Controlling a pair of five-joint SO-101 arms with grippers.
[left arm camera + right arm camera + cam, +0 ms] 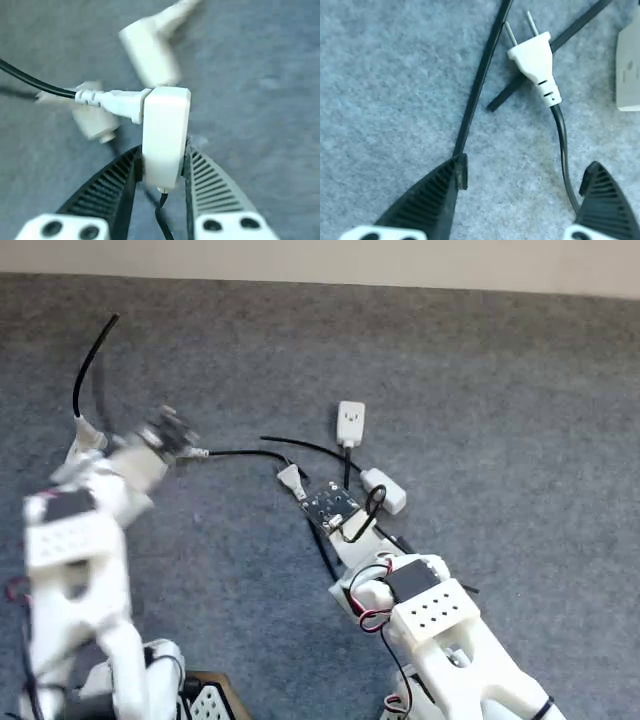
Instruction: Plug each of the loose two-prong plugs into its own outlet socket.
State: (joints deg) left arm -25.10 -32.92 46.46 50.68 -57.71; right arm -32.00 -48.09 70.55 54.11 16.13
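Grey carpet: loose plug [535, 62] lies mid-carpet, just ahead of the open-fingered right gripper [527, 172].
Toward the left edge, the left gripper [163, 157] clamps an already-plugged socket [165, 125]; best to grasp the plug's body squarely, prongs free.

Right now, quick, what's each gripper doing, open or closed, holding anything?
Left gripper: closed on the white outlet socket.
Right gripper: open, holding nothing, over the loose plug.
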